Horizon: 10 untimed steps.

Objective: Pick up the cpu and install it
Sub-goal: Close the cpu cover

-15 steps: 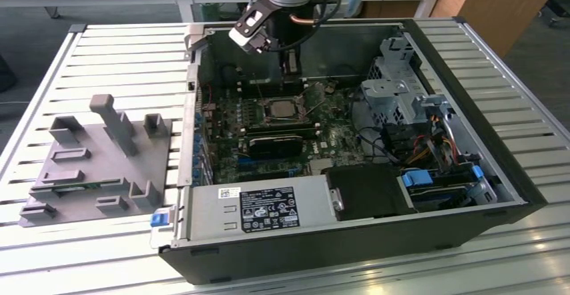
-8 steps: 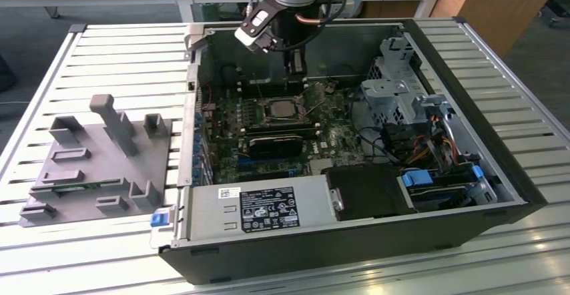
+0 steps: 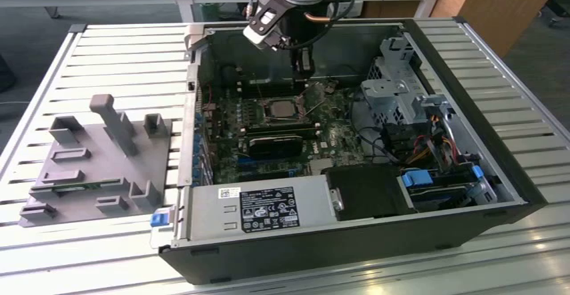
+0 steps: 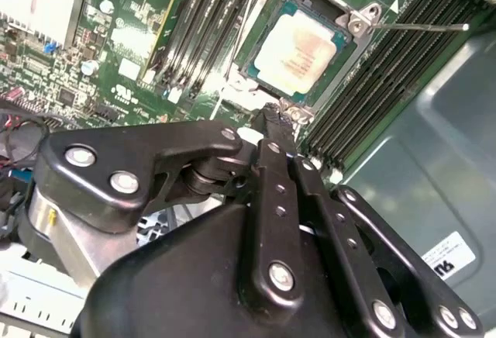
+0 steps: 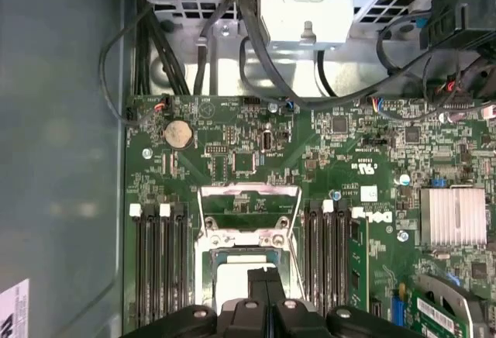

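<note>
**CPU seated in socket; hand empty over it**

1. The gripper (image 4: pixel 275 117) was found with its fingers pressed together and nothing between them. No grasp was judged necessary, since the chip lay in its socket.
2. Directly beneath and just ahead of the fingertips, the cpu (image 4: pixel 301 50) was seen lying flat in the socket, silver top upward, apart from the hand.
3. Just beyond the chip, the retention frame (image 5: pixel 249 191) was laid open and the retention lever (image 4: pixel 426 26) swung free, presumably so that the socket could be reached from above. The chip was thus not yet clamped.
4. On both flanks of the hand, memory slots (image 5: pixel 159 264) were noted.
5. Farther ahead, a coin cell (image 5: pixel 179 132) and a drive cage (image 5: pixel 306 5) were recorded.
6. Farthest from the hand, outside the computer case (image 3: pixel 356 248), a grey fixture tray (image 3: pixel 89 168) was recorded on the slatted table (image 3: pixel 133 55).
</note>
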### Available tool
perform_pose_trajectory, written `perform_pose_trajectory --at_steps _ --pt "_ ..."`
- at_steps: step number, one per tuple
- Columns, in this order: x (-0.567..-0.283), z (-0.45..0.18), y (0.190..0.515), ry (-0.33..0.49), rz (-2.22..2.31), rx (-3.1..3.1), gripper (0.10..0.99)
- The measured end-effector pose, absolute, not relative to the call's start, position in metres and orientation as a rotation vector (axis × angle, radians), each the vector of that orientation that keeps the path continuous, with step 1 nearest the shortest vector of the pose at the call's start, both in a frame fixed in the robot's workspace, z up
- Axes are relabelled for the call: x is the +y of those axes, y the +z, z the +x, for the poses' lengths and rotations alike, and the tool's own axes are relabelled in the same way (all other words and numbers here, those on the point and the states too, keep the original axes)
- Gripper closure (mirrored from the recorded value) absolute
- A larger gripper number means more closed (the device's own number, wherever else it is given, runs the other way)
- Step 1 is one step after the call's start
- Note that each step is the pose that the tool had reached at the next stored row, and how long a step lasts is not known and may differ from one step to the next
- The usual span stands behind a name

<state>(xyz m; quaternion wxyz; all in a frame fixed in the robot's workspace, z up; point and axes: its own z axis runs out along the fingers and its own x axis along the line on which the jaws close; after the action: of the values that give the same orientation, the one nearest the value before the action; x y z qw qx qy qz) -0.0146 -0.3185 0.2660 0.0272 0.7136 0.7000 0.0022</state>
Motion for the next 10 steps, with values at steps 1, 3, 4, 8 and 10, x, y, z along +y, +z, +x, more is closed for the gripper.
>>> perform_pose_trajectory --at_steps 1,3,4,8,10 --pt "-0.318 -0.014 0.268 0.007 2.204 2.162 0.980" --pt "-0.318 -0.013 0.270 0.008 2.204 2.162 0.980" --pt "-0.318 -0.012 0.270 0.008 2.204 2.162 0.980" --pt "-0.319 -0.003 0.270 0.007 2.204 2.162 0.980" --pt "-0.318 0.000 0.270 0.007 2.204 2.162 0.980"
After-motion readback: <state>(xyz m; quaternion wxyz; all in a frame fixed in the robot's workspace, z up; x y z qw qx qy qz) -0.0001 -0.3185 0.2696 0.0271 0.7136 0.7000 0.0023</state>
